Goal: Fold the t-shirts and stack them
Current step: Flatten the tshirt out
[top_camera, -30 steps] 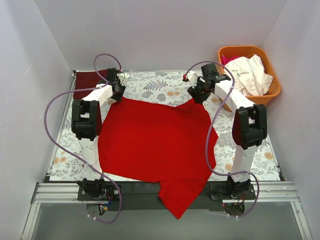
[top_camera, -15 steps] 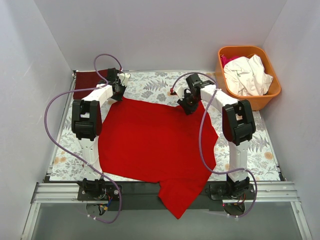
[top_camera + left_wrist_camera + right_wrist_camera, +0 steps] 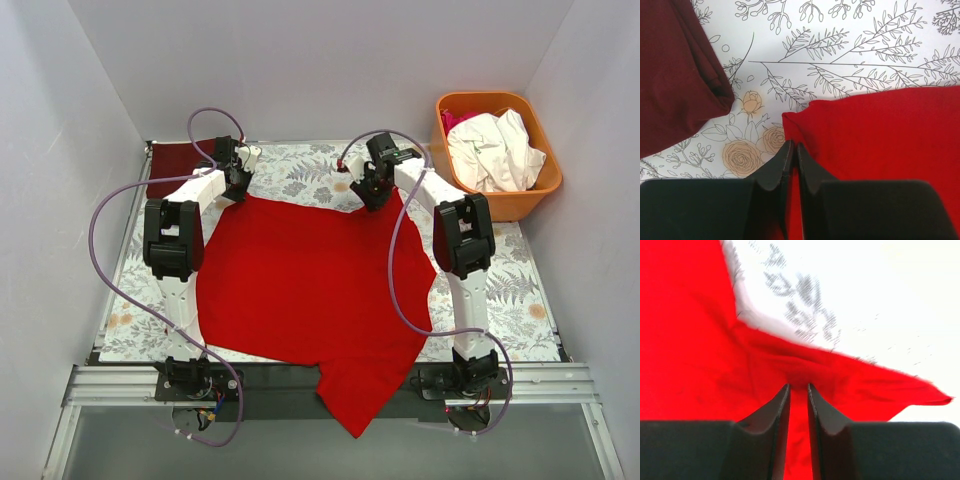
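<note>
Floral-print tabletop [image 3: 300, 170] inside plain grey walls, black-line leaves and tan roses on white. Red t-shirt [image 3: 310, 280] spread flat over most of it, smooth matte knit. Near part draped off the front edge over the metal rail, hanging in a point. Collar and sleeves not made out from above.

Partly hidden or unclear:
- folded dark maroon shirt [image 3: 170, 170] at far left corner, cut off by the frame in the left wrist view, rounded fold edge showing
- orange plastic basket [image 3: 505, 207] beyond the far right corner, heaped with crumpled white garments [image 3: 495, 150]; scrap of pink at the back, mostly buried
- right wrist view blurred, print smeared
- fingertips of both grippers masked by the wrists in the top view

Left gripper [image 3: 791, 145]: arm stretched to the shirt's far left corner, black fingers almost together, pinching the red hem right at that corner, low over the table. Right gripper [image 3: 798, 386]: arm reaching inward toward the middle of the far hem, jaws narrow, red cloth lying loose beneath the tips, a peak of fabric trailing off to the right. Purple cables looping off both arms.
</note>
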`<state>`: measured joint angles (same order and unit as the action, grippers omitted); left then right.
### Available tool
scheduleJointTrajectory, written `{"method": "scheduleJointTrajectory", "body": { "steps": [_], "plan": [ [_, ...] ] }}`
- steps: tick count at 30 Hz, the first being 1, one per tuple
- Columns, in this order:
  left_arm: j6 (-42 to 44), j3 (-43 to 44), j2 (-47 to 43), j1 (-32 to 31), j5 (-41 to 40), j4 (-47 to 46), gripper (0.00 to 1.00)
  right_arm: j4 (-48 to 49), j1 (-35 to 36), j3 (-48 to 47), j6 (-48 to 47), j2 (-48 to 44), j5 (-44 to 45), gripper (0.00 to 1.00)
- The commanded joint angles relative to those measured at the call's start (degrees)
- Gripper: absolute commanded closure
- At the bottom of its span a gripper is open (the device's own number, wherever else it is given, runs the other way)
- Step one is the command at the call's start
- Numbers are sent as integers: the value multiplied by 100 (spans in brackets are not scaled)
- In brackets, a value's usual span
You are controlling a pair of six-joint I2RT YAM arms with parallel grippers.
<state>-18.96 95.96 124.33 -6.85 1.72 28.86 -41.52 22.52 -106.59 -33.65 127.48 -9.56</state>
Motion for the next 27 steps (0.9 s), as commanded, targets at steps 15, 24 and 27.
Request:
{"method": "scheduleJointTrajectory", "body": {
  "steps": [15, 24, 27],
  "plan": [
    [-82, 379, 56, 149, -13, 102, 95, 1241, -11, -1262, 227, 657, 491, 66],
    [-222, 432, 56, 237, 92, 137, 95, 1586, -90, 365, 25, -1031, 718, 58],
    [-275, 423, 56, 272, 145, 207, 95, 1208, -195, 936, 86, -1374, 649, 60]
  ]
}}
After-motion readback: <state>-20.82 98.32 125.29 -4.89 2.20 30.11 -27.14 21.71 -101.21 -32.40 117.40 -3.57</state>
